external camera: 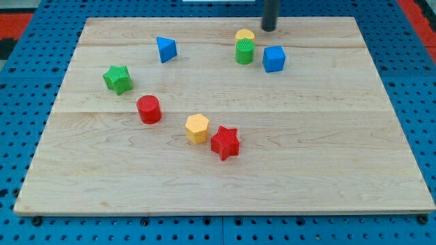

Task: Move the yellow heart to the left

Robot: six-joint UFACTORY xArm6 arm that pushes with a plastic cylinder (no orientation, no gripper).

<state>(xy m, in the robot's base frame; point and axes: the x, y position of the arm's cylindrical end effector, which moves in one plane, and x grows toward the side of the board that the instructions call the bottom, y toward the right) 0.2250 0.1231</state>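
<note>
The yellow heart lies near the view's top edge of the wooden board, mostly hidden behind the green cylinder that touches it from below. My tip stands just to the right of the yellow heart, a small gap apart, and above the blue cube.
A blue triangle lies at the upper left. A green star is at the left. A red cylinder, a yellow hexagon and a red star form a line across the middle.
</note>
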